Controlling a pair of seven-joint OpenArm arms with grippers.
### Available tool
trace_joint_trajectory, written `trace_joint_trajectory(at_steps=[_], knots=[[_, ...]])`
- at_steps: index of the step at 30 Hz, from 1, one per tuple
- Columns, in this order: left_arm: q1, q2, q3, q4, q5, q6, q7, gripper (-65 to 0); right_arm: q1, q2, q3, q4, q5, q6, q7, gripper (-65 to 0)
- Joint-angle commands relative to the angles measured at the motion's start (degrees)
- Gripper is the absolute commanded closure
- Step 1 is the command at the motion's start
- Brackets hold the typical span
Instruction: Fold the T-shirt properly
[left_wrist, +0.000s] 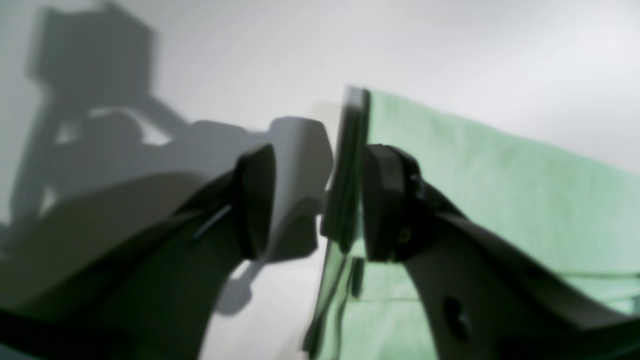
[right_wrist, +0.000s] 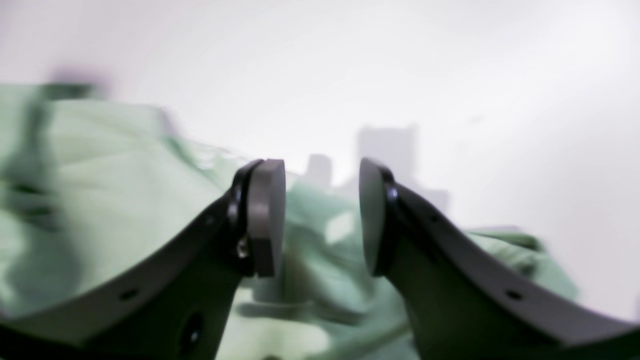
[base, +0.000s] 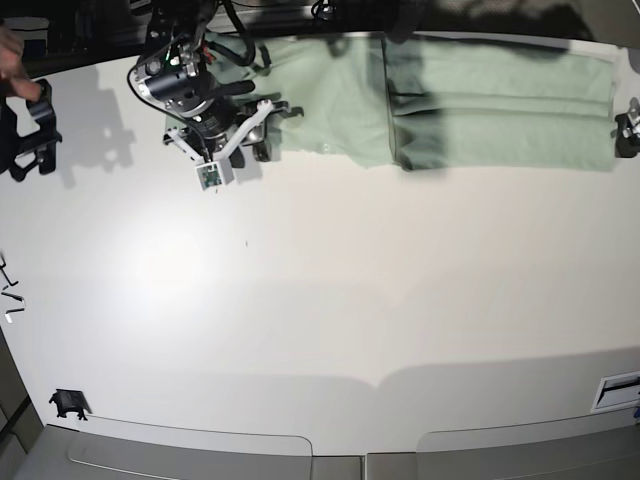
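The worktop is the largest thing in view, a smooth white matte surface with rounded front edges that fills almost the whole base view. Along its far edge lies the T-shirt, a pale mint-green soft cotton cloth stretched into a long band from the far left to the far right. The right-hand part is doubled over in flat rectangular layers with straight creases and a darker shaded strip at the fold line; the left-hand part is looser and rumpled under the arm there.

The right arm reaches down over the shirt's crumpled end at the far left of the base view, its silver-and-black wrist tilted toward the worktop. The right gripper has dark, flat, disc-like pads standing apart with a clear gap between them; green cloth shows behind and below the gap, blurred, and nothing is pinched between the pads.

The left gripper sits at the shirt's far right end, only its dark tip showing at the edge of the base view. Its black rounded pads are parted. The right-hand pad hovers well above the shirt's thin upright edge; the other stands clear of it, with white worktop behind.
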Motion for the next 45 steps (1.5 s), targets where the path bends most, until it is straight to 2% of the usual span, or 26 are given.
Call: trace_joint_trajectory(at_steps=[1, 5, 9, 15, 19, 23, 28, 30, 34, 45], knots=[[-0.5, -1.9, -0.6, -0.4, -2.6, -0.9, -0.9, -29.6, 0.3, 0.6, 0.0, 1.0, -0.2, -0.1, 1.2, -23.1], [-0.4, -1.9, -0.7, -2.6, -3.7, -1.8, -0.2, -32.3, 0.3, 2.9, 2.5, 0.9, -2.1, -1.4, 1.2, -23.1], [-0.4, -1.9, -0.7, -2.7, -3.8, -1.8, 1.1, -32.3, 0.3, 5.5, 9.9, 0.9, -1.3, -2.5, 1.7, -23.0], [0.4, -1.6, -0.6, -2.7, -4.3, -1.8, 2.6, -32.3, 0.3, 8.4, 23.1, 0.5, 7.5, -2.4, 1.5, -23.0], [2.4, -1.4, -0.6, -2.7, -8.2, -1.9, 4.9, -32.3, 0.3, 8.8, 28.3, 0.5, 13.0, -2.2, 1.1, -23.0], [3.3, -0.1, -0.6, -2.7, -9.7, -2.5, 6.5, -32.3, 0.3, 8.8, 28.9, 0.5, 16.4, -0.8, 0.9, -23.0], [3.4, 1.8, -0.6, -2.7, -9.3, -2.5, 6.6, -33.4, 0.3, 8.8, 28.8, 0.5, 19.5, -0.6, 0.7, -23.0], [3.4, 1.7, -0.6, -2.7, -9.3, -2.5, 6.8, -35.7, 0.3, 8.8, 28.8, 0.5, 19.5, -0.6, 0.7, -23.0], [3.4, 1.7, -0.6, -2.7, -8.7, -2.5, 7.5, -36.0, 0.2, 8.8, 28.8, 0.5, 19.4, -0.5, 0.6, -23.0], [3.4, 0.9, -0.6, -2.6, -8.3, -2.5, 15.5, -35.9, 0.3, 8.8, 28.8, 0.5, 19.5, -0.5, 0.2, -23.0]])
